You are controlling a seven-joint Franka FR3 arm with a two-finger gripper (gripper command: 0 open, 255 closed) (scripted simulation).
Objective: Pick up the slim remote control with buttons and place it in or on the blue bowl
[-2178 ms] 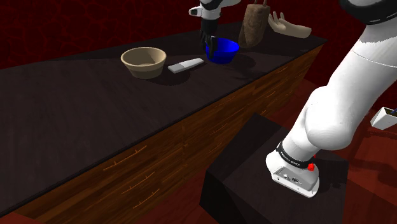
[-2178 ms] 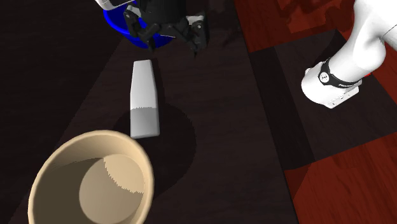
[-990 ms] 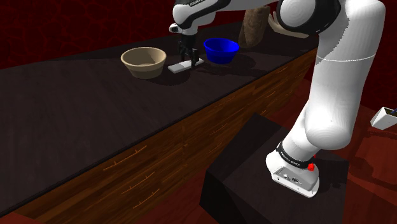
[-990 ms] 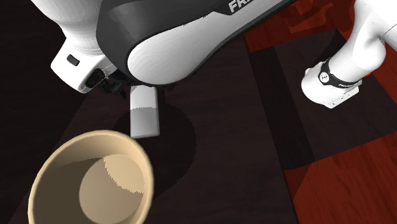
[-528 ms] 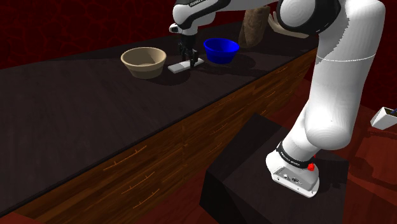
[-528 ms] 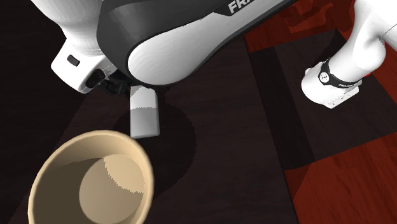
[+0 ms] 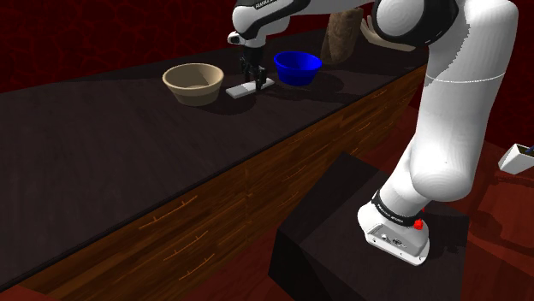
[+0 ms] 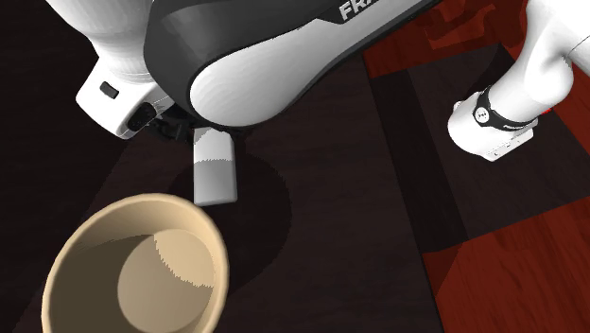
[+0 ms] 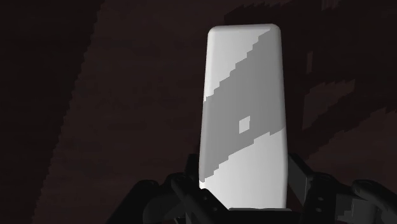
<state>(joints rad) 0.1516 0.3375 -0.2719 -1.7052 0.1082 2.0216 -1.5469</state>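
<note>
In the shoulder view, the gripper (image 7: 251,77) stood down on the remote (image 7: 249,88). The remote lay flat on the dark counter (image 7: 128,145) between the tan bowl (image 7: 194,83) and the blue bowl (image 7: 297,67). It was not yet lifted, so the carry and the drop remained.

In the second exterior view, the remote (image 8: 214,175) was a slim, plain slab, white and grey, beside the tan bowl's round rim.

In the wrist view, black fingers (image 9: 300,181) clasped the slab's near end from both sides. Its corners were rounded and no buttons were drawn.

second exterior overhead; wrist nearest remote (image 9: 245,121).
</note>
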